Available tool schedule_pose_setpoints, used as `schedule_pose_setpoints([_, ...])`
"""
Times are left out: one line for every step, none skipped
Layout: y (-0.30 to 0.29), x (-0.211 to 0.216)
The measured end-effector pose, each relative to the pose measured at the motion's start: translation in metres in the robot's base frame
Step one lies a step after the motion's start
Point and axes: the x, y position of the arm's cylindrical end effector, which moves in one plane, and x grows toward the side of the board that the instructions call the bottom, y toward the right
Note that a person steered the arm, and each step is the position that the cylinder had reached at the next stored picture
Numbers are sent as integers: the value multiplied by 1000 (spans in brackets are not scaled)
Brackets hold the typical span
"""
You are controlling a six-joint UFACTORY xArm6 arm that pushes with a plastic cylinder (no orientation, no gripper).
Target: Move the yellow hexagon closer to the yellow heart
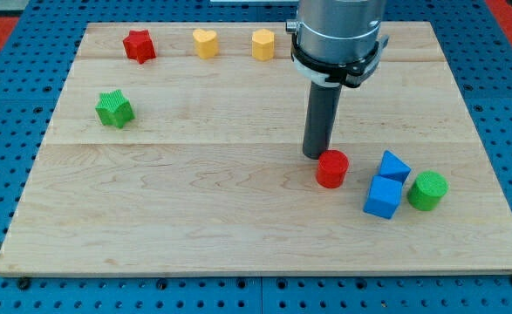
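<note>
The yellow hexagon [263,44] sits near the view's top, a little left of the arm's grey body. The yellow heart [205,43] lies a short gap to its left, in the same row. My tip [315,154] rests on the board well below and to the right of the hexagon, just up and left of the red cylinder [332,168], close to it or touching it.
A red star [139,45] lies left of the heart. A green star [114,108] sits at the view's left. Two blue blocks [394,165] [383,196] and a green cylinder [427,190] stand at the lower right. The wooden board [194,218] lies on blue pegboard.
</note>
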Motion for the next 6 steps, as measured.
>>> schedule_pose_setpoints([2, 0])
schedule_pose_setpoints([20, 1])
schedule_pose_setpoints([41, 1])
schedule_pose_setpoints([11, -49])
schedule_pose_setpoints([5, -119])
schedule_pose_setpoints([6, -186])
